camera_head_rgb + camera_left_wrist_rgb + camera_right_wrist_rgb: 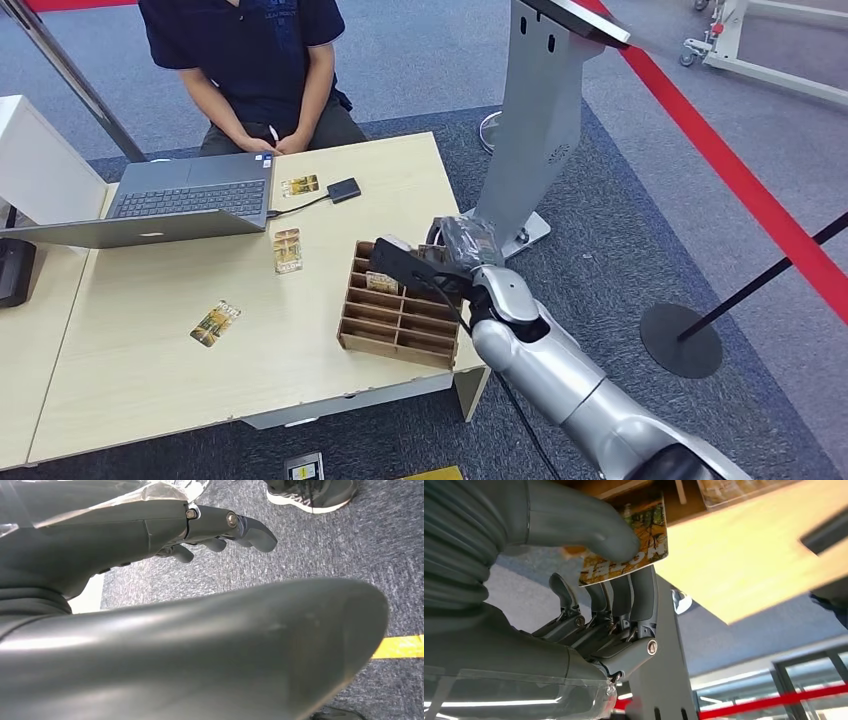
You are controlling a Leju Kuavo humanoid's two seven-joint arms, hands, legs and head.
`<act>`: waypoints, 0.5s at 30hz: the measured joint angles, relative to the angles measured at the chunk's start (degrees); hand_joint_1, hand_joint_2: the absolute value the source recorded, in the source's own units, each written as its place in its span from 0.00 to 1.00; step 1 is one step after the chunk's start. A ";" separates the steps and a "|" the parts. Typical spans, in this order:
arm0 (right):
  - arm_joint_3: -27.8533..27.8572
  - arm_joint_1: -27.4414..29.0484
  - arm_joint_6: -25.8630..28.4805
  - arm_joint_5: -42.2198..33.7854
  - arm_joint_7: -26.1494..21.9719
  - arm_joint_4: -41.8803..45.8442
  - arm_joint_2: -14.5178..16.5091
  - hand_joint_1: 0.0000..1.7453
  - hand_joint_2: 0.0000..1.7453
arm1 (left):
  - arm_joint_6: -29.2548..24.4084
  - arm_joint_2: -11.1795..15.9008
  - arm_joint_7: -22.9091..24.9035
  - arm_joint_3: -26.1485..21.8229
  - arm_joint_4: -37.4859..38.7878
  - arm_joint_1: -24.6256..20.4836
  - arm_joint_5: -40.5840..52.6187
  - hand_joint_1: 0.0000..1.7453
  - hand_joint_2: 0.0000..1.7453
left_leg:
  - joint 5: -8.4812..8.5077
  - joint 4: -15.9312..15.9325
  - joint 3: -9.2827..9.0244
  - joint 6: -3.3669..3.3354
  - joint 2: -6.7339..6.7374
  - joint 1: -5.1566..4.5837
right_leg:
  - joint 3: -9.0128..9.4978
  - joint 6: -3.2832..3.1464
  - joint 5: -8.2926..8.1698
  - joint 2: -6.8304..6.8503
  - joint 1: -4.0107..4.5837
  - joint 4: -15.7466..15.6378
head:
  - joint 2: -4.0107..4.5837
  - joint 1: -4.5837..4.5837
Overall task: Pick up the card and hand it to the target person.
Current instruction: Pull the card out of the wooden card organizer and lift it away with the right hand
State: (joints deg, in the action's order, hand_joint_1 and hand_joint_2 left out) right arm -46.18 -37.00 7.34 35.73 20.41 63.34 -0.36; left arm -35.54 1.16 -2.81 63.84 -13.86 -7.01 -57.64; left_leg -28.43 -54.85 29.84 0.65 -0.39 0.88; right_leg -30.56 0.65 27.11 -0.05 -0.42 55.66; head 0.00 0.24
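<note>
My right robot hand [614,580] pinches a card [644,535] between thumb and fingers above the wooden rack [400,310]. The thin grip could let it slip.

Three cards lay loose on the tabletop [150,370]: one [300,185] in the upper middle of the frame, one [287,250] below it, and one [215,323] at lower left. A fourth card [634,542] was pinched in the right hand [614,580]. There was one laptop [185,200], one small black box [343,190], one wooden slotted rack [400,310], and one seated person [260,60].
</note>
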 joint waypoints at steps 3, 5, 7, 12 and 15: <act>0.02 0.05 -0.13 0.52 0.41 2.56 -0.46 0.75 1.00 | 0.00 0.00 -0.10 0.00 0.00 0.01 -0.12 0.00 0.00 | 0.00 0.00 0.00 0.00 0.00 0.00 | 0.00 0.00 0.00 0.00 0.00 0.00 | 0.00 0.00; 0.01 0.07 -0.37 0.86 0.44 3.84 -0.69 0.76 1.00 | 0.00 0.00 -0.13 0.00 0.00 0.01 -0.17 0.00 0.00 | 0.00 0.00 -0.01 0.00 0.00 0.00 | 0.00 0.00 0.00 0.00 0.00 0.00 | 0.00 0.01; -0.02 0.11 -0.78 1.17 0.44 4.94 -0.86 0.77 1.00 | 0.00 0.00 -0.15 0.00 0.00 0.00 -0.17 0.00 0.00 | 0.00 0.00 -0.01 0.00 0.00 0.00 | 0.01 0.00 0.00 0.00 0.00 0.00 | 0.00 0.01; -0.05 0.31 -1.54 1.30 0.44 6.73 -1.17 0.78 1.00 | 0.00 0.00 -0.43 0.00 0.00 0.00 -0.17 0.00 0.00 | 0.00 0.00 0.00 0.00 0.00 0.00 | 0.00 0.00 0.00 0.00 0.00 0.00 | 0.00 0.00; -0.09 0.49 -1.71 1.30 0.44 7.40 -1.38 0.81 1.00 | 0.02 0.00 -0.76 0.00 0.00 -0.01 -0.17 0.00 0.00 | 0.00 0.00 0.00 0.00 0.00 0.00 | 0.00 0.00 0.00 0.00 0.00 0.00 | 0.00 0.00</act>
State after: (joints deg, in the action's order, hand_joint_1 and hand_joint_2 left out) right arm -46.27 -36.51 5.63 37.03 20.85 70.74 -1.74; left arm -35.52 1.16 -3.57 63.84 -13.86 -7.02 -57.81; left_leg -28.43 -54.85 29.84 0.65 -0.39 0.88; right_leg -30.56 0.65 27.11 -0.05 -0.42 55.66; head 0.00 0.24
